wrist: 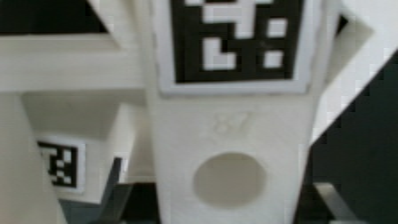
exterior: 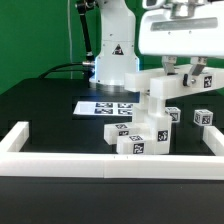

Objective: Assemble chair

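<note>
In the exterior view my gripper (exterior: 182,75) hangs at the upper right, above a cluster of white tagged chair parts (exterior: 140,137) on the black table. It is shut on a white chair bar (exterior: 158,98) that reaches down toward the cluster. The wrist view is filled by this bar (wrist: 228,130), which has a black-and-white tag near one end and a round hole near the jaws. My gripper (wrist: 222,205) clamps it, with a dark finger (wrist: 118,192) pressed against each side. Whether the bar touches the parts below cannot be told.
The marker board (exterior: 105,105) lies flat in front of the robot base (exterior: 112,60). Two loose tagged pieces (exterior: 203,117) sit at the exterior view's right. A low white border rail (exterior: 100,166) runs along the front and both sides.
</note>
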`<state>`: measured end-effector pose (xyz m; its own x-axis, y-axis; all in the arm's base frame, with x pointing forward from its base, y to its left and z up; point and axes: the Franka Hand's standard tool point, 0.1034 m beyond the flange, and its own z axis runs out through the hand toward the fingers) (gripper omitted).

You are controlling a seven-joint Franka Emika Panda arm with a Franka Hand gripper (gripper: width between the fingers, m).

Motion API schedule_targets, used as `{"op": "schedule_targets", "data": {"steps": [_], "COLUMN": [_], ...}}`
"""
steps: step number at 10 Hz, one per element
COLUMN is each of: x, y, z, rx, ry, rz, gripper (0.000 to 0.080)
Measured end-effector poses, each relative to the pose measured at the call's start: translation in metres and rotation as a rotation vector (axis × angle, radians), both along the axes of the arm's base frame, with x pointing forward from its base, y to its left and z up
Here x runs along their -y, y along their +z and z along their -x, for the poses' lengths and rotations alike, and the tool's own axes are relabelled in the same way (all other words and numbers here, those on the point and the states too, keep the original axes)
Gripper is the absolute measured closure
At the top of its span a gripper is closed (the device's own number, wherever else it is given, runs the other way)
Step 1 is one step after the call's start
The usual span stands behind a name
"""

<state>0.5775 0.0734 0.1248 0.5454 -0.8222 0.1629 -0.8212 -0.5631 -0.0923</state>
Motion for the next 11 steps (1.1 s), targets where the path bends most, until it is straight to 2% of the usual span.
{"op": "schedule_targets", "data": {"steps": [3, 6, 7, 9, 11], "x": [0.001, -0.006, -0.004, 0.011, 0.012], "y": [0.0, 0.009, 0.012, 0.01, 0.006], "z": [0.001, 0.003, 0.002, 0.004, 0.007], "rx": [-0.012, -0.028, -0.028, -0.031, -0.032], "ry": [-0.006, -0.031, -0.029, -0.002, -0.002], "rz": [-0.01, -0.039, -0.04, -0.027, -0.024], "gripper": [0.0508, 0.0508, 0.0508, 0.0508, 0.0508]}}
